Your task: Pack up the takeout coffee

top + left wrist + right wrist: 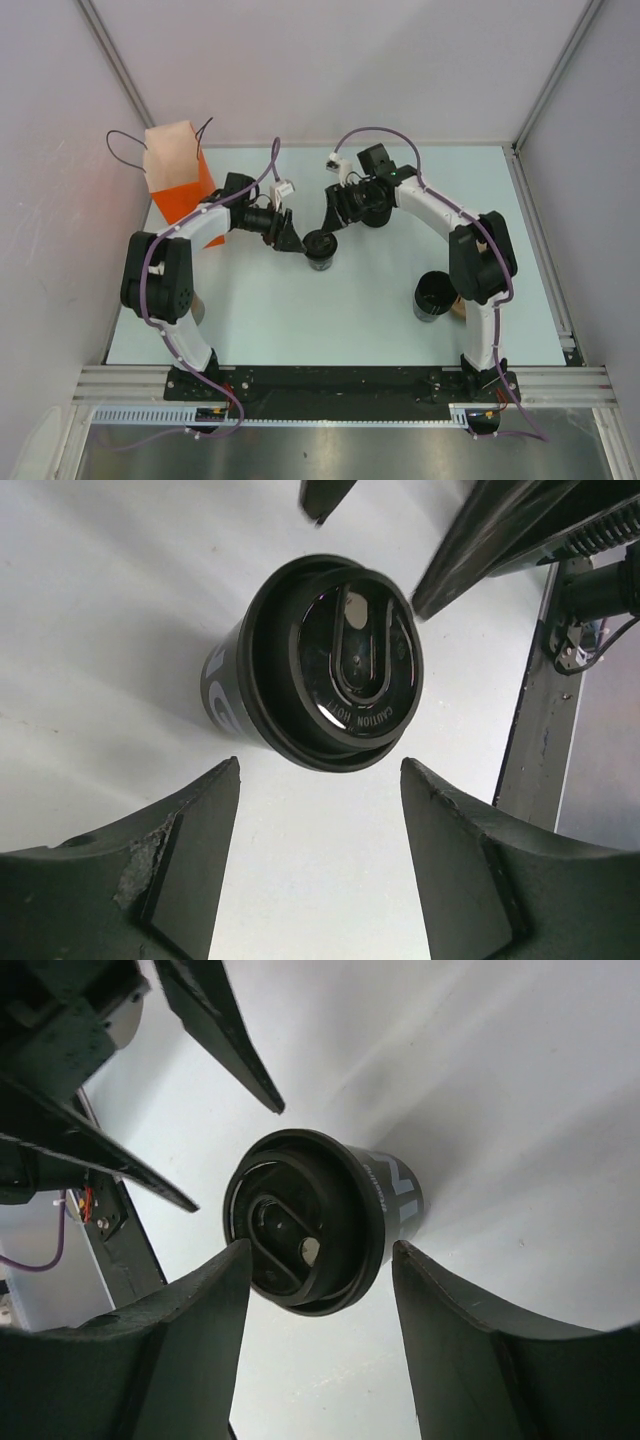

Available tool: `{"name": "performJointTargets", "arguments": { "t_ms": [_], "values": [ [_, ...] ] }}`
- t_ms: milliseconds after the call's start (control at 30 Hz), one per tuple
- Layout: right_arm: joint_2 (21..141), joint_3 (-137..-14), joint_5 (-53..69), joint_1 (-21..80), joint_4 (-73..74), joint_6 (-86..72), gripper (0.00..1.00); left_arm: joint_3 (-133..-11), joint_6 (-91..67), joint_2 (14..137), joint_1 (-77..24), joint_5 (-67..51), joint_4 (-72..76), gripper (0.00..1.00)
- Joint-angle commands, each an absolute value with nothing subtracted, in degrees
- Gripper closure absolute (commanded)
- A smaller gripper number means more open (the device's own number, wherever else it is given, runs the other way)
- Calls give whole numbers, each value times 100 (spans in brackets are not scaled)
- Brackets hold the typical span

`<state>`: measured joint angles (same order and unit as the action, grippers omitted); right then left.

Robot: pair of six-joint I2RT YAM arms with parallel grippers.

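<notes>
The takeout coffee [320,248] is a small black paper cup with a black lid, standing upright on the white table near the middle. In the left wrist view the takeout coffee [335,665] sits just beyond my left gripper [320,772], whose jaws stand wide apart with only bare table between them. My right gripper [318,1257] is open too, its tips on either side of the lid of the takeout coffee [310,1222] without closing on it. From above, the left gripper [296,243] and the right gripper [328,222] flank the cup from opposite sides.
An orange paper bag [178,175] with string handles stands open at the back left. A wider black cup [433,295] sits near the right arm's base. White walls enclose the table on three sides.
</notes>
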<state>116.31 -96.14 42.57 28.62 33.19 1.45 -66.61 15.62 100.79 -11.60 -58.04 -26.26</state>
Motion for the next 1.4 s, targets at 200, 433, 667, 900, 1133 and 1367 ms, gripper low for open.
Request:
{"name": "performJointTargets", "arguments": {
  "t_ms": [200, 433, 667, 900, 1133, 1367],
  "values": [
    [11039, -9651, 4482, 2575, 3314, 70, 36, -6513, 1679, 9984, -1239, -5431, -2531, 31],
    [11179, -9071, 4983, 2321, 3033, 26, 47, -6521, 1565, 10107, -1187, -5792, -2453, 31],
    [11417, -8816, 5387, 2215, 2830, -228, 53, -6872, 1319, 10212, -1125, -6179, -2373, 31],
    [11619, -8789, 5423, 2232, 2619, -378, 55, -7189, 915, 10520, -1318, -6029, -2224, 30],
    [11760, -8763, 5458, 2241, 2531, -431, 56, -7444, 677, 10687, -1432, -6012, -2109, 30],
    [11777, -8754, 5493, 2285, 2505, -466, 57, -7524, 756, 10828, -1599, -5705, -2232, 31]
  ]
}}
